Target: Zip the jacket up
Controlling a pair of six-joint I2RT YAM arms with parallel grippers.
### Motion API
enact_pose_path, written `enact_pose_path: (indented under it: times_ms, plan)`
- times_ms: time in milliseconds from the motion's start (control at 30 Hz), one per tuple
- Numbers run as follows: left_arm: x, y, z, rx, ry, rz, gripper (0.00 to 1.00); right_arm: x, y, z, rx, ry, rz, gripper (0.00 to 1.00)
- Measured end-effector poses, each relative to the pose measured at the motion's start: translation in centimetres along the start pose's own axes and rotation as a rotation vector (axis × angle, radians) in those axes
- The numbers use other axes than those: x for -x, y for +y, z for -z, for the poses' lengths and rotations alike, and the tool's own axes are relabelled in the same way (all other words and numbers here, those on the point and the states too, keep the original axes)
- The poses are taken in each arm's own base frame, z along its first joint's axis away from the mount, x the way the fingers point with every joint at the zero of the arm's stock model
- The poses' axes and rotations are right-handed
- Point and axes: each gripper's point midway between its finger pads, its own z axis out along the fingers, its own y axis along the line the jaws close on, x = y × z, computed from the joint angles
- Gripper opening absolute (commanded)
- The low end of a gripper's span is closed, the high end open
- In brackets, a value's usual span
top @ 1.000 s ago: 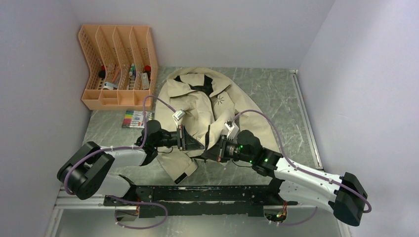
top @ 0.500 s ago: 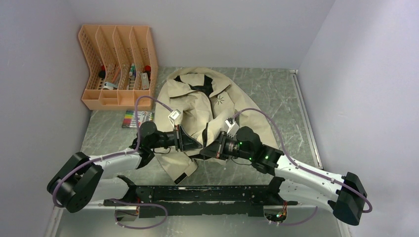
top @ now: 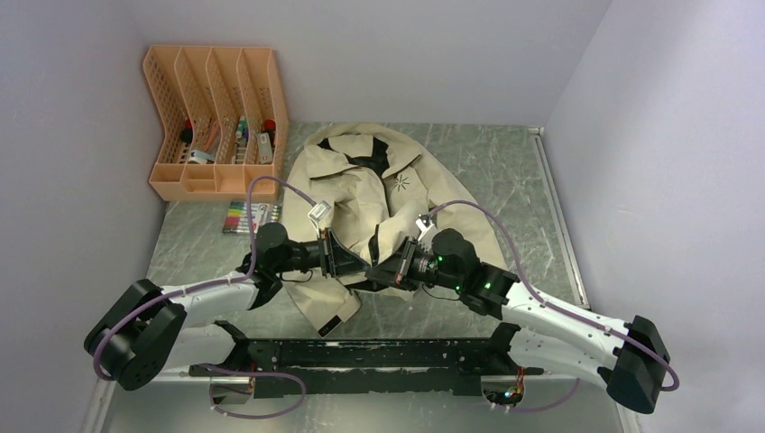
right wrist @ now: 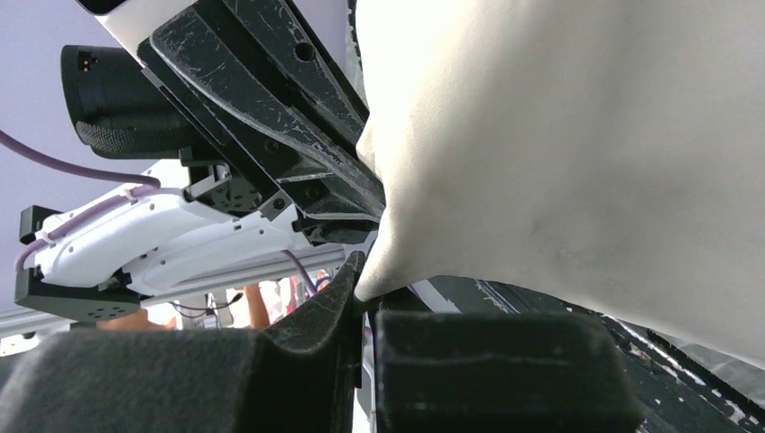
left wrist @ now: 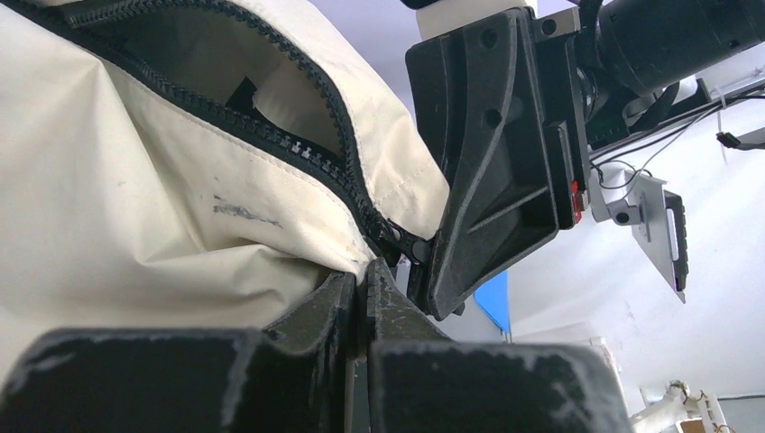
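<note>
The beige jacket (top: 361, 194) lies on the table, collar at the back, dark lining showing at the open front, starburst logo (top: 398, 183) on the chest. My left gripper (top: 356, 264) is shut on the jacket's bottom hem by the foot of the dark zipper (left wrist: 298, 149); the pinch shows in the left wrist view (left wrist: 365, 275). My right gripper (top: 377, 271) faces it, almost touching, shut on the jacket's hem beside the zipper slider (left wrist: 410, 248). The right wrist view shows the cloth corner (right wrist: 374, 271) nipped between its jaws (right wrist: 363, 289).
An orange desk organiser (top: 216, 122) with small items stands at the back left. A pack of coloured markers (top: 249, 216) lies in front of it. Walls close in on three sides. The black base rail (top: 361, 356) runs along the near edge.
Both grippers have stayed together over the jacket's bottom hem; the left gripper hardly moved, the right gripper moved slightly back. In the last half second they barely moved.
</note>
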Motion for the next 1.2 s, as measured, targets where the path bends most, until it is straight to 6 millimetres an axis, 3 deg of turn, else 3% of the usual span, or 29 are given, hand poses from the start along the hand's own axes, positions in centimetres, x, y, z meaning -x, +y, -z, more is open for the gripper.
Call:
enact_pose_path:
  times_ms: [367, 500, 967, 1200]
  plan:
    - [-0.4, 0.5, 0.1, 0.018, 0.010, 0.005, 0.08, 0.4, 0.0, 0.0, -0.008, -0.017, -0.031, 0.15]
    - [-0.5, 0.5, 0.1, 0.020, 0.013, 0.008, 0.08, 0.6, 0.0, 0.2, -0.011, -0.026, -0.037, 0.00]
    - [-0.7, 0.7, 0.0, 0.023, 0.017, 0.000, 0.08, 0.7, -0.2, 0.3, -0.046, -0.027, -0.046, 0.00]
    - [-0.3, 0.5, -0.4, 0.069, -0.001, -0.098, 0.08, 2.1, 0.1, 0.3, -0.095, -0.035, -0.074, 0.00]
